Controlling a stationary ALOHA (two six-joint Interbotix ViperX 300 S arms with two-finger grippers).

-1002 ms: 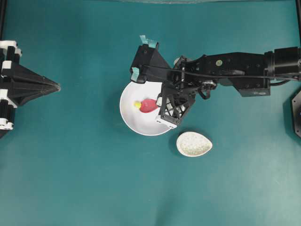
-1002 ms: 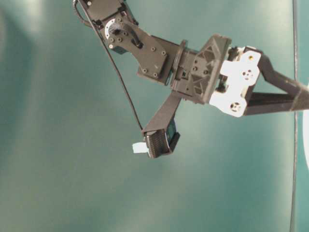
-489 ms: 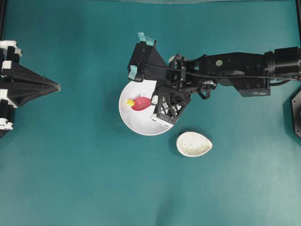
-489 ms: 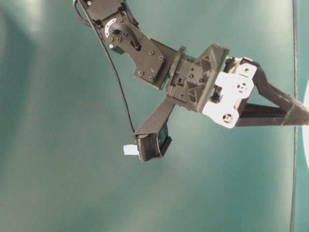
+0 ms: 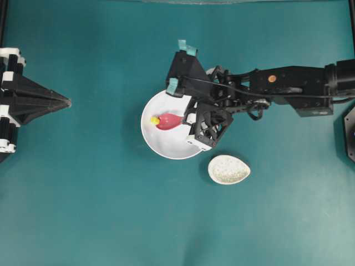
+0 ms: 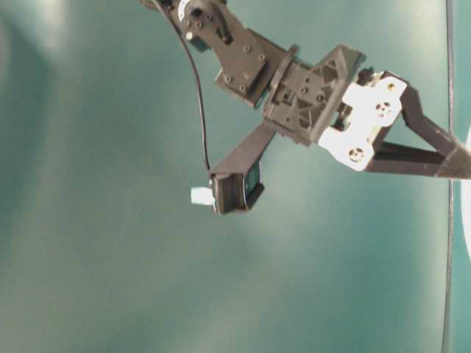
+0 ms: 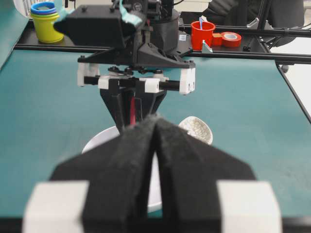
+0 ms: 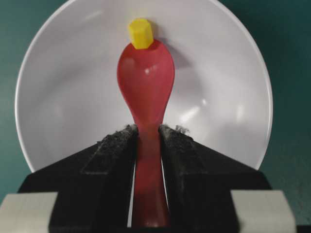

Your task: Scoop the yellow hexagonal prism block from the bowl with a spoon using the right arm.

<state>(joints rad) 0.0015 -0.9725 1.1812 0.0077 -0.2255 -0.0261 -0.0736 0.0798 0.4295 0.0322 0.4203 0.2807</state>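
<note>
The right arm's black-and-white gripper [image 8: 147, 138] clamps the glossy pink-red spoon [image 8: 145, 82] by its handle over the large glossy white bowl [image 8: 63, 97] — the tiny yellow hexagonal block [image 8: 140, 33] sits inside that bowl, touching the scoop's tip. The left gripper [image 7: 155, 145], well apart from the bowl, has its fingers pressed together.

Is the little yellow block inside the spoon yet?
Not yet. The yellow block sits in the white bowl, touching the tip of the red spoon, whose scoop looks empty.

From overhead I see the bowl [image 5: 164, 145] mid-counter [image 5: 100, 210]. The spoon [image 5: 170, 121] sits inside it, its handle running right into the right gripper [image 5: 191, 119]. The block [image 5: 155, 119] touches the spoon's left tip. The spoon rest [image 5: 228, 169] lies just beside the bowl, right and nearer. The left gripper [image 5: 66, 102] is parked far left.
</note>
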